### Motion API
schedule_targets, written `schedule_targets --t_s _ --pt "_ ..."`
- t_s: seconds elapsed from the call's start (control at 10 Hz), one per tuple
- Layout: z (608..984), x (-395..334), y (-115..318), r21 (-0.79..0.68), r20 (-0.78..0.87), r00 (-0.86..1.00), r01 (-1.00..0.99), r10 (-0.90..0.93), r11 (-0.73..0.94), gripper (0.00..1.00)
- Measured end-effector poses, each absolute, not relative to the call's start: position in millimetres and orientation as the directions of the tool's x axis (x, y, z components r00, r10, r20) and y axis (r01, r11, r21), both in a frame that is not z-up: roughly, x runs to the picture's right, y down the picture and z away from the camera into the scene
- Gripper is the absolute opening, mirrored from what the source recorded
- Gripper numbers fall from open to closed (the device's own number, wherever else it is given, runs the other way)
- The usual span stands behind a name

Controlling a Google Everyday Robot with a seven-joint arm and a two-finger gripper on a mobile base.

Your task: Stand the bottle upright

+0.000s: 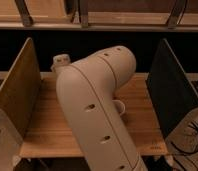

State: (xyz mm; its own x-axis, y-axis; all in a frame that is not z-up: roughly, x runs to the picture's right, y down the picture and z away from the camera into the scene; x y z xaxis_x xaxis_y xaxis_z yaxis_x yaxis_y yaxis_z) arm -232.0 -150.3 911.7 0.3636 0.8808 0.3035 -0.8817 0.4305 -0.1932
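My large pale arm fills the middle of the camera view and covers most of the wooden table. The bottle is hidden from this view. I cannot make out the gripper behind the arm. A small whitish piece of the robot sticks up just beyond the arm's upper left bend, near the table's back edge; I cannot tell which part it is. At the arm's right edge a pale rounded rim peeks out over the tabletop.
A wooden side panel stands upright on the table's left and a dark panel on its right. A shelf rail runs across above the dark back. Cables lie on the floor at the right.
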Motion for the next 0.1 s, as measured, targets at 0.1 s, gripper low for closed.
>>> schedule_targets --t_s 0.1 --pt "911.7 -232.0 -150.3 -0.193 0.303 0.364 -0.882 0.881 0.431 0.64"
